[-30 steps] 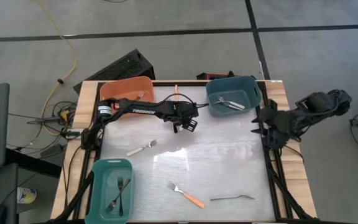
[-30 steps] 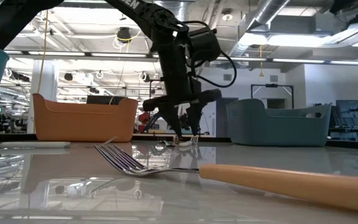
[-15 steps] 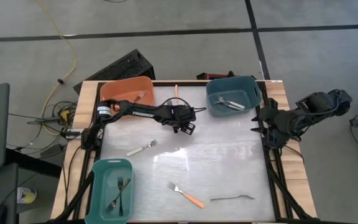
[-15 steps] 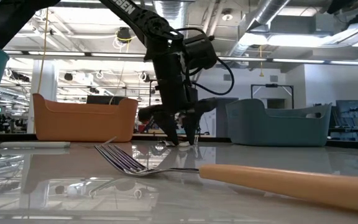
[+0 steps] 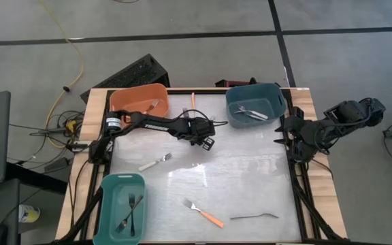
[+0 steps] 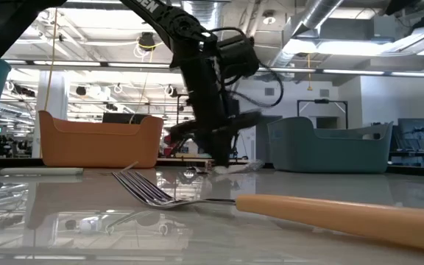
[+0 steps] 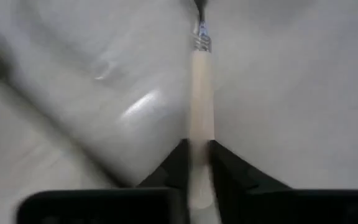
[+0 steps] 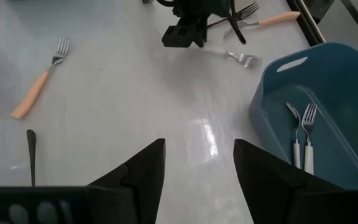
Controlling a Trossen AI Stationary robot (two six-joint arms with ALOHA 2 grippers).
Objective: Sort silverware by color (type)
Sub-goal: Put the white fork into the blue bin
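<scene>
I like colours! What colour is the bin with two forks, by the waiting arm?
Dark teal-blue bin, clearest in the right wrist view.

I had the left arm stretched across the far part of the surface, its left gripper (image 5: 205,139) down low with the fingers (image 7: 178,163) pinched nearly together. The right gripper (image 5: 282,134) waited at the right edge, fingers (image 8: 143,168) spread apart.

Bright, even overhead light throughout. Table (image 5: 250,177) glossy, soft white glare patch near centre in high view; same sheen streak ahead of right jaws in right wrist view. Low view: ceiling lamps (image 6: 147,40) blown out, nearest orange-handled fork (image 6: 271,206) large and soft, left arm motion-smeared. Left wrist view heavily blurred, pale handle (image 7: 201,106) between jaws soft-edged, diffuse highlight beside it. Shadows faint, short.
</scene>
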